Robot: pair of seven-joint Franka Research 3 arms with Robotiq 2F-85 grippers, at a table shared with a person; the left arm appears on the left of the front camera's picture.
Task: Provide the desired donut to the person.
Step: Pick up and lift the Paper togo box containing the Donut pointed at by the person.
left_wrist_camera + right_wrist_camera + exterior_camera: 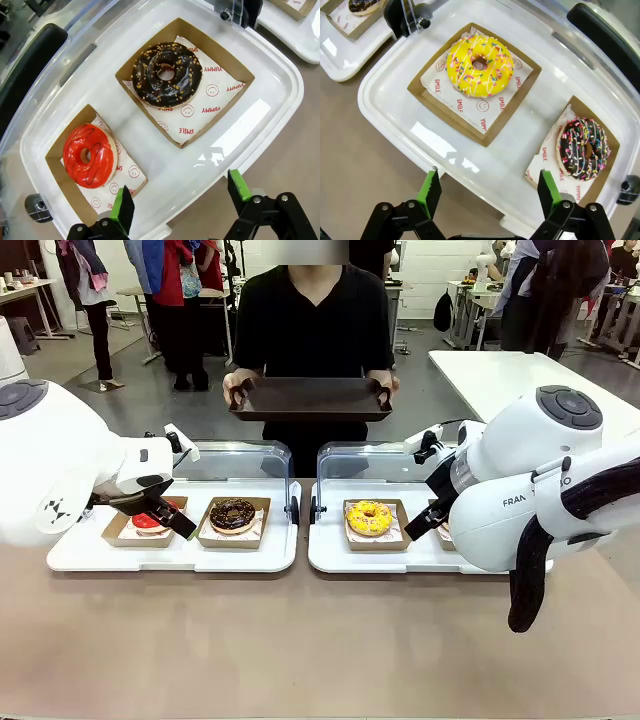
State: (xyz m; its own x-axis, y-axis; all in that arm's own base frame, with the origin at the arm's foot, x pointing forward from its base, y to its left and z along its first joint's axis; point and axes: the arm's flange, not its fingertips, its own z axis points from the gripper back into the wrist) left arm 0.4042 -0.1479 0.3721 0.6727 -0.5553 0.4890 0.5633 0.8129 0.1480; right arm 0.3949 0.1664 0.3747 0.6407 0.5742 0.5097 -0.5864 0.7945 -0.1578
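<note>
Left pincer (pixel 180 192) is seen wide open with nothing gripped, over the near rim of the left white tray (pixel 277 95), at the bottom of the left wrist view. Right pincer (pixel 488 182) is likewise open and empty, over the near rim of the right white tray (pixel 385 100).

Four donuts are laid out in cardboard boxes (pixel 220 51):
- red donut (pixel 90 155), lower left of the left wrist view
- nut-topped chocolate donut (pixel 166 75), upper middle of the left wrist view
- yellow donut (pixel 480 65), upper middle of the right wrist view
- sprinkled chocolate donut (pixel 583 148), right side of the right wrist view

An empty dark tray (pixel 310 398) is held in both hands by the person (pixel 312 320), upper middle of the front view. No donut is pointed at, so the wanted one cannot be told.

Risks:
- The wrong donut may be taken, since no choice is shown.
- Icing may be crushed or smeared if the donut is pinched directly by the pads.
- If only one wall of a box is gripped, the box may be tipped and the donut slid out onto the table (pixel 300 640).
- The raised clear lids (pixel 235 460) stand between the trays and the person and may be clipped on a low carry.
- The arms may be knocked together near the middle if both are moved at once.
</note>
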